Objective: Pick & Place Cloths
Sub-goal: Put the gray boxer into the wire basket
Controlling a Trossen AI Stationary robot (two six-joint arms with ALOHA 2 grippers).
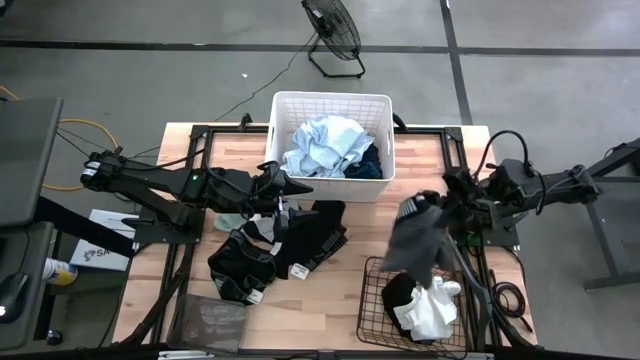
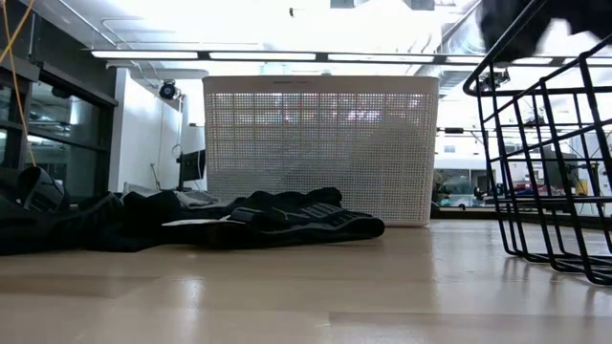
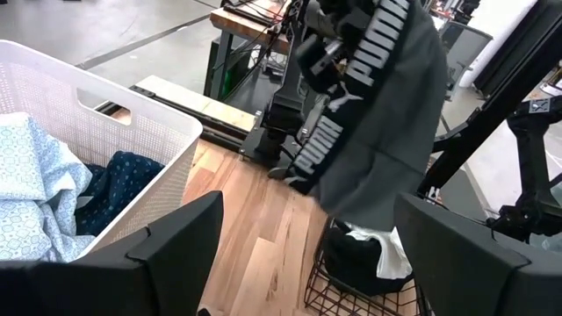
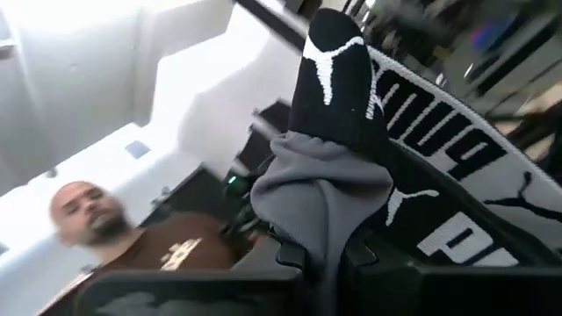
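Right gripper [image 1: 447,205] clamped on grey-black Puma garment [image 1: 415,237], hanging above black wire basket [image 1: 372,305] at table's front-right corner. Left gripper [image 1: 300,187] fingers apart, empty, beside white laundry basket [image 1: 330,103] holding light blue cloth [image 1: 322,145]. Black cloths [image 1: 285,245] mid-table.

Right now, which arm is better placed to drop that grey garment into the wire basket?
The right arm. Its gripper is shut on the grey garment, which hangs over the black wire basket. The left gripper is open and empty, near the white laundry basket.
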